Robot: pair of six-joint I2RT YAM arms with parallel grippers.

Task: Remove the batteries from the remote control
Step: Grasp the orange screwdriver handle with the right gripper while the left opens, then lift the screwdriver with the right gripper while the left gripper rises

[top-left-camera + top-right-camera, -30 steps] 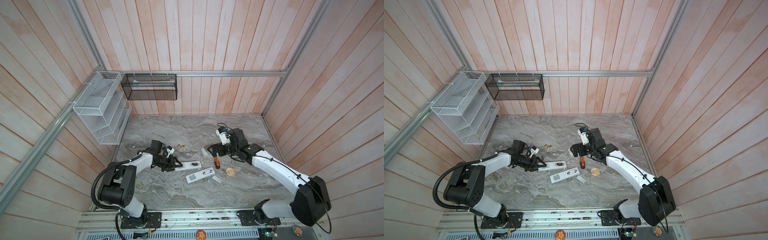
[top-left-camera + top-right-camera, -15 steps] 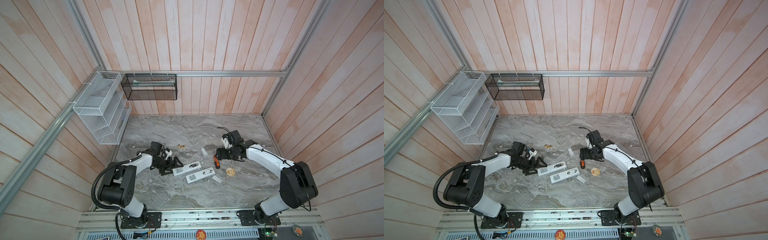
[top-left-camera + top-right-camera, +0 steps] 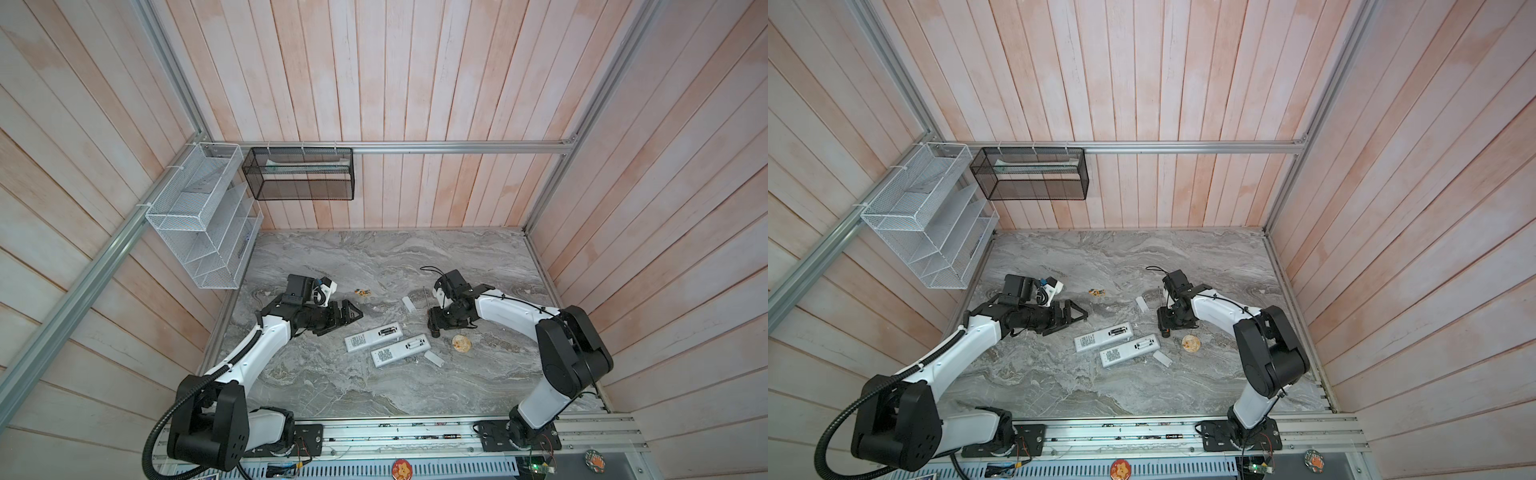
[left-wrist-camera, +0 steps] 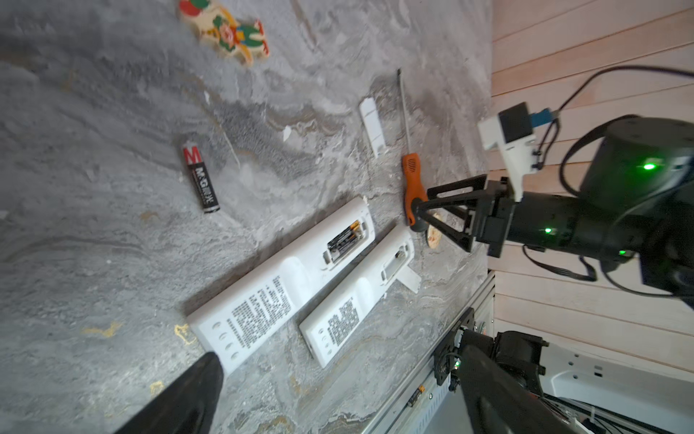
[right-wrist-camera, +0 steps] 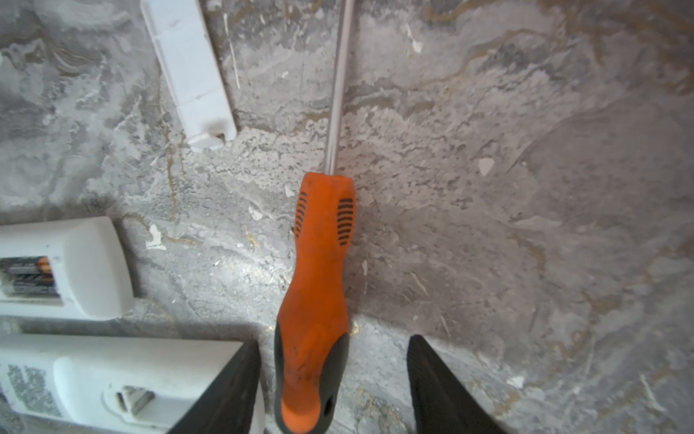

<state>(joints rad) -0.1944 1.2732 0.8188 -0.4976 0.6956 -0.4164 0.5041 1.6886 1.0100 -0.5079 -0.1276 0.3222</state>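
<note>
Left gripper (image 3: 348, 318) newly opened, slim black battery (image 4: 201, 180) lying loose, red end

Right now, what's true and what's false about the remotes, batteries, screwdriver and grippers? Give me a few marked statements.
The nearer remote has its battery bay uncovered and empty. True.
The farther remote is empty too. False: batteries sit in it.
A battery lies loose on the table. True.
The left gripper grips a battery. False: it is open and empty.
The screwdriver is lifted. False: it lies flat; the right gripper straddles its handle.
</note>
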